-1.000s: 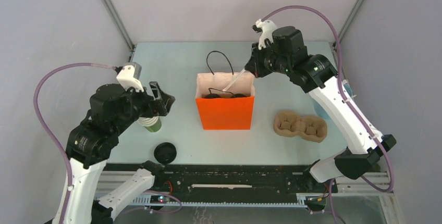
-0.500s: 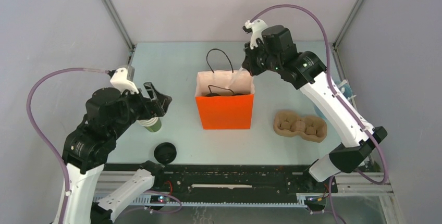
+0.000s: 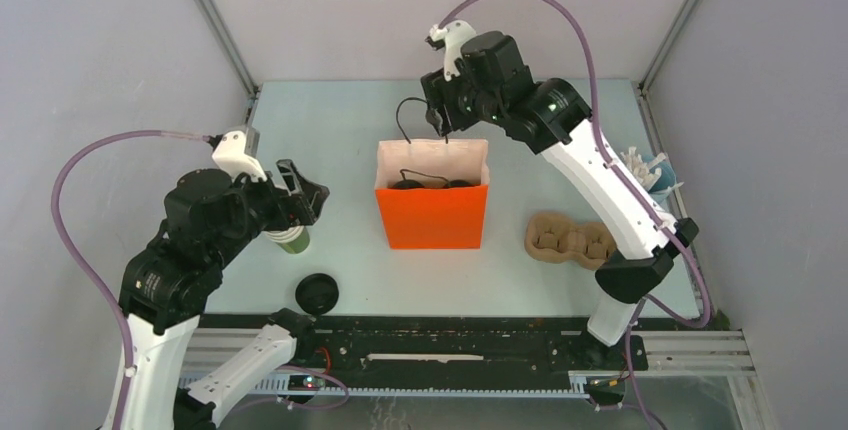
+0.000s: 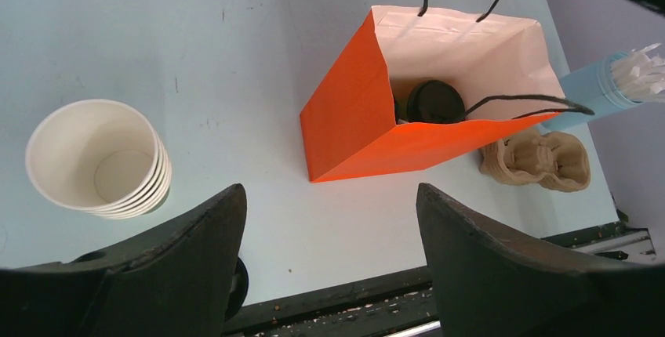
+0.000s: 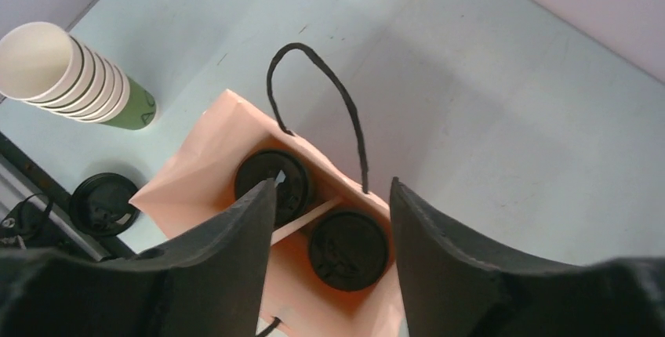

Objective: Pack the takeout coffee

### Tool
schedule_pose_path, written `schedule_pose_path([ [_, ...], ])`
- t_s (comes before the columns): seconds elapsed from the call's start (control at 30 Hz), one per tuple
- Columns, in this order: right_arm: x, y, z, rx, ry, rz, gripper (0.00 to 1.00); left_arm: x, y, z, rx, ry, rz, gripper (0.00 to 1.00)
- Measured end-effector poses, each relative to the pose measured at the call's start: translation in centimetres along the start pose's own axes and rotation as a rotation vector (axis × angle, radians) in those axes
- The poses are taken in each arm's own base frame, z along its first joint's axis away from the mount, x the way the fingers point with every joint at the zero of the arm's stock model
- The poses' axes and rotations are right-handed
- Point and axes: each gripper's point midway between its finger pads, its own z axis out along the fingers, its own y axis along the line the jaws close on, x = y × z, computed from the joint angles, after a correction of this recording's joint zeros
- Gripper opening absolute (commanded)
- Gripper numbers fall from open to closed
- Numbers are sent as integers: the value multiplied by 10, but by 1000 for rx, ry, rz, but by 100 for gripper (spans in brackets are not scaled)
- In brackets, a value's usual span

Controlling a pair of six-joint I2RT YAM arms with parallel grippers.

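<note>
Top external view puts my right gripper (image 3: 441, 120) high in the middle of the frame, above the back edge of the orange bag (image 3: 432, 215). My left gripper (image 3: 305, 190) sits at mid-left, over the stack of lidless cups (image 3: 291, 240).

Through my right wrist camera my two fingers stand apart with nothing between them; the jaws are open and hold nothing. Below them the bag's mouth fills the lower middle of the frame. The takeout coffee is inside it: two lidded cups stand side by side. One black lid (image 5: 293, 182) is partly behind my left finger, and the other black lid (image 5: 349, 248) is in full sight between the fingers. A pale strip (image 5: 302, 223) lies between the two lids. One black cord handle (image 5: 321, 110) arches up at the bag's far side. The cup stack appears in the upper left corner there, and a loose black lid (image 5: 102, 204) lies at the lower left.

Through my left wrist camera my jaws are spread wide and empty. The cup stack is at the left, the bag at centre right with one lid showing inside. A brown pulp carrier (image 4: 541, 161) lies at the right, just beyond the bag, near a blue holder of white sticks (image 4: 600, 86).
</note>
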Motion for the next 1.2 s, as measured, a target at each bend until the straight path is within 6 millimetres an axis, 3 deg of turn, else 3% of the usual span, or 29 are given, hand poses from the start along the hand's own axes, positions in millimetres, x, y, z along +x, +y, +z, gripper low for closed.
schedule_pose_path([
  [0.2,-15,-23,-30,71,-31,47,70,0,0,1,3,5,22,84],
  [0.27,-12,-43,-46,100,-40,99,69,1,-1,1,9,7,29,84],
  [0.33,-2,-84,-68,181,-44,181,69,1,-1,1,15,10,37,85],
  [0.4,16,-133,-91,299,-47,276,69,2,-2,1,22,14,50,85],
  [0.5,66,-208,-140,511,-44,463,68,3,-3,1,30,18,68,86],
  [0.57,100,-243,-171,628,-49,581,68,3,-3,1,34,19,80,88],
  [0.67,148,-275,-205,757,-48,739,66,5,-3,3,39,23,99,91],
  [0.83,216,-310,-237,887,-37,964,59,11,0,7,35,43,135,93],
  [0.93,247,-320,-250,939,-24,1067,58,13,2,9,28,47,151,93],
  [1.07,257,-333,-251,955,-21,1105,55,17,5,14,17,62,162,93],
  [1.2,265,-347,-238,915,-6,1141,53,25,8,21,8,90,163,93],
])
